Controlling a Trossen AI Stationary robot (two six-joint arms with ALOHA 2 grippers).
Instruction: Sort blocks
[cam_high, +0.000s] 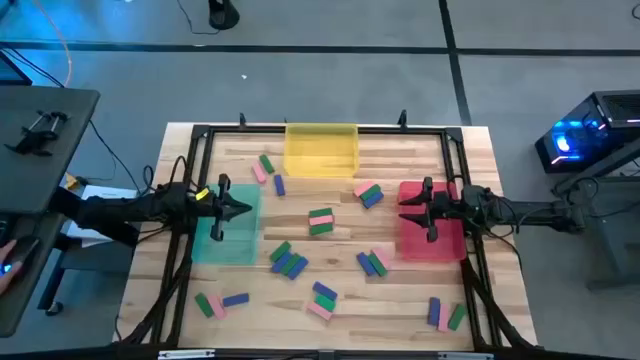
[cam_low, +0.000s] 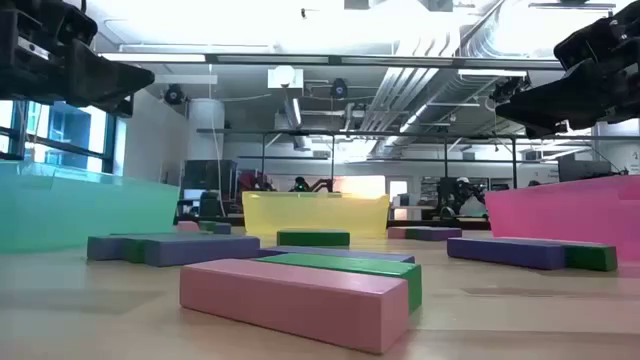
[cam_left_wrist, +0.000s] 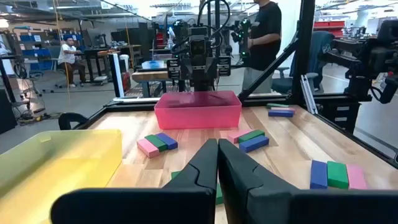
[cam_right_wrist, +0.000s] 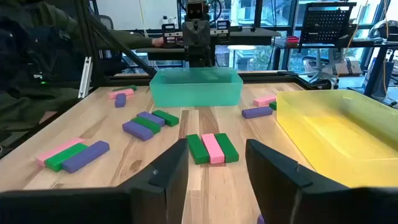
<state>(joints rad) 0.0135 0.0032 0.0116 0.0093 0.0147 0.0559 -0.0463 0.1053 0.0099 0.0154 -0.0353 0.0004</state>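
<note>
Several small pink, green and blue-purple blocks lie flat in small clusters on the wooden table, among them a green-pink-green trio (cam_high: 321, 221) at the centre, also in the right wrist view (cam_right_wrist: 212, 148). My left gripper (cam_high: 248, 209) hovers shut above the table-centre edge of the green tray (cam_high: 225, 232); its fingers (cam_left_wrist: 217, 163) meet. My right gripper (cam_high: 405, 211) hovers open at the table-centre edge of the red tray (cam_high: 435, 240), with a clear gap between its fingers (cam_right_wrist: 216, 163). Both grippers face each other and hold nothing.
A yellow tray (cam_high: 321, 150) stands at the far middle of the table. Block clusters lie near it (cam_high: 265, 168), right of centre (cam_high: 368, 193), and along the near side (cam_high: 288, 261) (cam_high: 323, 298) (cam_high: 445, 314). A black frame rims the table. People show in the room behind.
</note>
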